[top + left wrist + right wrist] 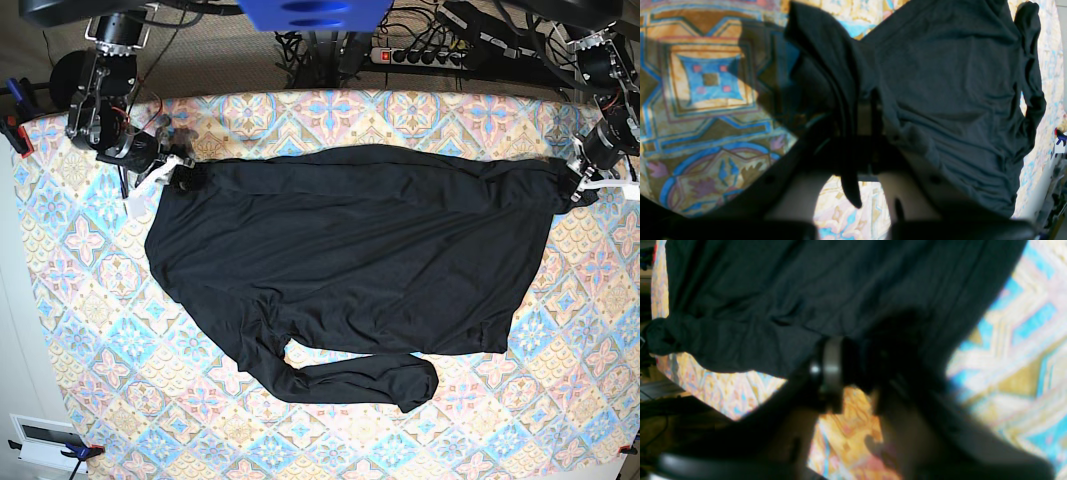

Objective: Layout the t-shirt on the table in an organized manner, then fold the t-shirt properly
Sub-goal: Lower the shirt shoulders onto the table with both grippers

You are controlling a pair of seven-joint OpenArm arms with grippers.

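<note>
From my base view the black t-shirt lies spread across the patterned table, long axis running left to right, a sleeve curled along its near edge. My left gripper pinches one far corner, jaws narrow on fabric. My right gripper sits at the opposite corner; its wrist view is blurred, but its jaws are closing on the fabric.

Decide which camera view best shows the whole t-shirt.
The base view: the t-shirt lies spread across the table, all edges visible. Both wrist views show only part of it, close up.
</note>
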